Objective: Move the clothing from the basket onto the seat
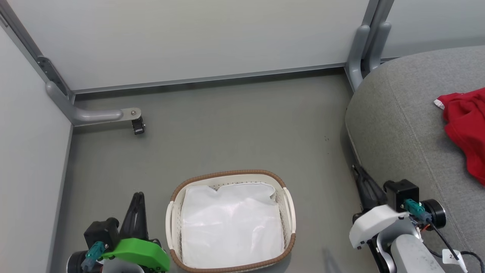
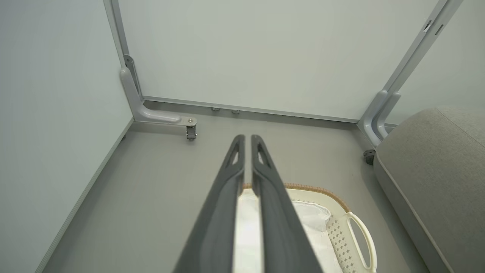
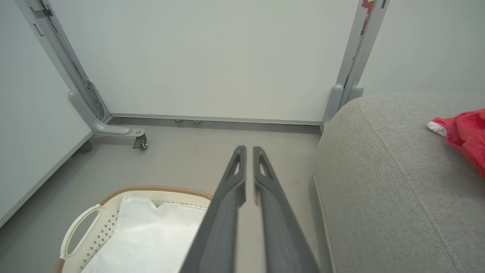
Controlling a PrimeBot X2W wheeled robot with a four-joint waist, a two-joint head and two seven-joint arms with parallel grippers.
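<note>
At the lower left of the head view, the left gripper (image 1: 137,197) was seen just beside the basket, above the grey floor (image 1: 227,125). Its two dark fingers were drawn together with only a thin slit between them, and nothing was pinched.

In the middle, the basket (image 1: 227,173) was found standing on the floor, with its brown rim and white handles in plain sight. Inside it a white liner sheet (image 1: 231,223) was spread flat, and no red fabric was to be made out on top of it. Whether anything lay beneath the sheet could not be told.

Further right, the right gripper (image 1: 357,170) was held close against the rounded front edge of the seat (image 1: 398,125). Its fingers were likewise pressed nearly together, and they were empty.

At the far right, the clothing (image 1: 468,129) was seen lying in a crumpled red heap on the seat, well apart from the basket. A white-edged corner pointed inward, and the rest was cut off by the picture's edge.

The transfer was therefore judged to be complete, or very nearly so: the garment was already on the seat and the basket looked emptied. As far as could be seen, nothing was left to be carried across.
</note>
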